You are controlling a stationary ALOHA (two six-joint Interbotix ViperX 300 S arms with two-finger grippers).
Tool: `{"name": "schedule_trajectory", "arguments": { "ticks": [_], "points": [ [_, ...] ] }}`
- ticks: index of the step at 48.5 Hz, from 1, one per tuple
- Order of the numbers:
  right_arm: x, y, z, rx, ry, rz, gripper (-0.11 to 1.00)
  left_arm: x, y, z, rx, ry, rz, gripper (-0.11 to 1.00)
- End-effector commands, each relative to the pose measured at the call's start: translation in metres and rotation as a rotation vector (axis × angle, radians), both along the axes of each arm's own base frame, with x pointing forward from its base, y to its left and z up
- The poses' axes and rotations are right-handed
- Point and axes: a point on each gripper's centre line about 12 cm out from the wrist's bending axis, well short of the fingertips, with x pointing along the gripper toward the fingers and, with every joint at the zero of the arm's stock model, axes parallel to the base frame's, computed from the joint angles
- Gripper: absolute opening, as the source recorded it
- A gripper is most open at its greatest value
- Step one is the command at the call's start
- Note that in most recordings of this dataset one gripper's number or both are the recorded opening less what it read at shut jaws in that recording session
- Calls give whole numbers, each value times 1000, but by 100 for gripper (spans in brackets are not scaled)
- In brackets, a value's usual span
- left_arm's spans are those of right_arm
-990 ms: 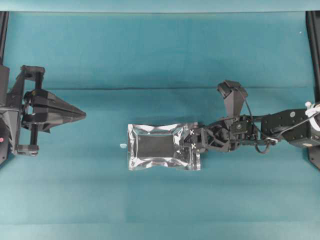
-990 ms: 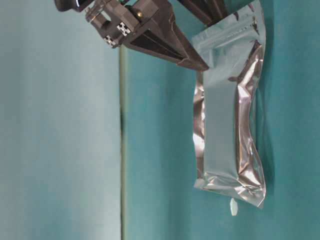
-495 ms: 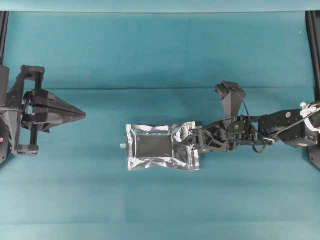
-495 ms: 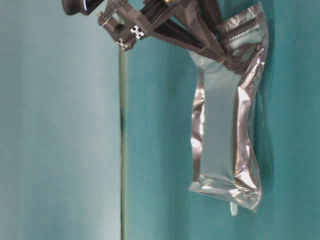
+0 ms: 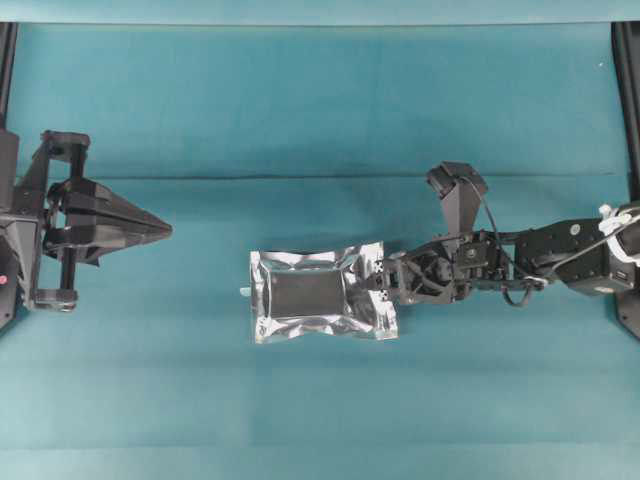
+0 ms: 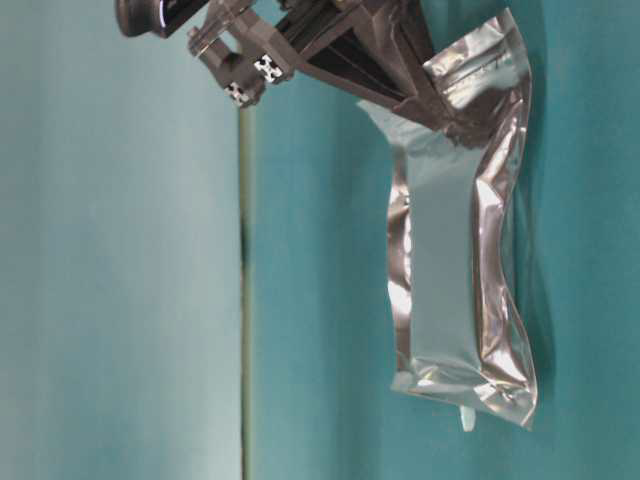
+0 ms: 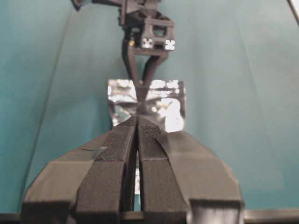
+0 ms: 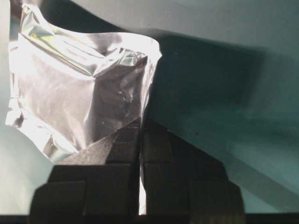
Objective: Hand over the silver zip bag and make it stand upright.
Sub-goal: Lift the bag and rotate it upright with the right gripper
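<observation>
Right end effector: clamped on right-hand edge of silver zip bag, jaws pressed together over foil, as confirmed in right wrist view, where pads met on bag's near edge. Left end effector: jaws together, nothing between them, parked at far left of desk, well apart from bag and pointed toward it.

Location of bag: middle of desk, a little right of centre, lying flat lengthwise left to right. Table-level view: free end apparently resting on cloth; whether gripped end had lifted clear could not be determined. Tiny white scrap noted just beside bag's left edge; not part of task.

Handling assessment, by judgement only:
- Appeared light. Thin body, no visible bulge of contents.
- Soft and crinkled. Foil creased heavily around clamp, walls buckled inward. Likely to sag or fold if carried by one edge alone.
- Surface glossy, probably slippery. Grip on flat sealed margin judged safer than on puffed middle.
- Not fragile, though liable to permanent creasing.

Recommended hold for receiving end effector: opposite sealed edge, at left, near mid-height of that margin, clear of clamp already in place. For standing upright, wider gusseted end to be set downward on desk; which end carried zip strip could not be told.
</observation>
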Motion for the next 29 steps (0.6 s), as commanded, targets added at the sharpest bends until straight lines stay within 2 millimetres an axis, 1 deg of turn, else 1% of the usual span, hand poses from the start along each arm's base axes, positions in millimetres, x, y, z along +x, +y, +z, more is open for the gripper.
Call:
{"name": "schedule_trajectory", "arguments": {
  "ticks": [1, 7, 16, 21, 29],
  "points": [
    [12, 3, 22, -32, -52, 49, 0, 3, 0, 10, 2, -28, 1, 2],
    [20, 3, 46, -82, -16, 127, 0, 3, 0, 10, 2, -28, 1, 2],
    [28, -4, 84, -188, 82, 249, 0, 3, 0, 10, 2, -28, 1, 2],
    [36, -6, 111, -234, 111, 303, 0, 3, 0, 10, 2, -28, 1, 2],
    [44, -6, 135, -277, 171, 376, 0, 2, 1, 10, -1, -31, 3, 2]
  ]
}}
